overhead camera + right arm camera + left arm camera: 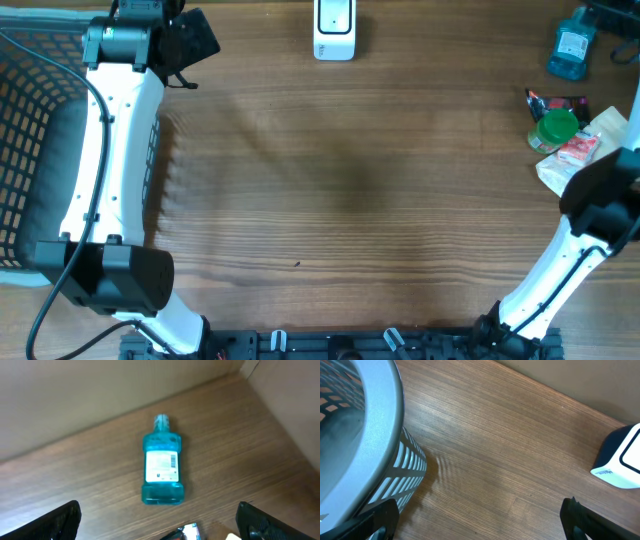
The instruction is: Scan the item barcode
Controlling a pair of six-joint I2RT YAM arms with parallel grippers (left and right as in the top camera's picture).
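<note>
A blue mouthwash bottle (161, 467), the likely item to scan, lies flat on the wooden tabletop (350, 180) at its far right corner, cap pointing away and white label facing up. The right end effector (159, 520) hangs above it with its fingers spread wide, holding nothing. Near the bottle sit a green-capped jar (556, 129) and some loose packets (580, 150). The white scanner (334, 28) stands at the far edge's middle, well apart from the bottle. The left end effector (477, 515) is also spread and empty beside a mesh basket (20, 120). The smooth, rounded bottle could slip or roll when pinched, and a careless descent might knock the nearby clutter; the label could also end up turned away from the scanner. Barcode markings on the label are too small to make out, only fingertips show in the wrist views, and the overhead view cuts off the right end effector.
</note>
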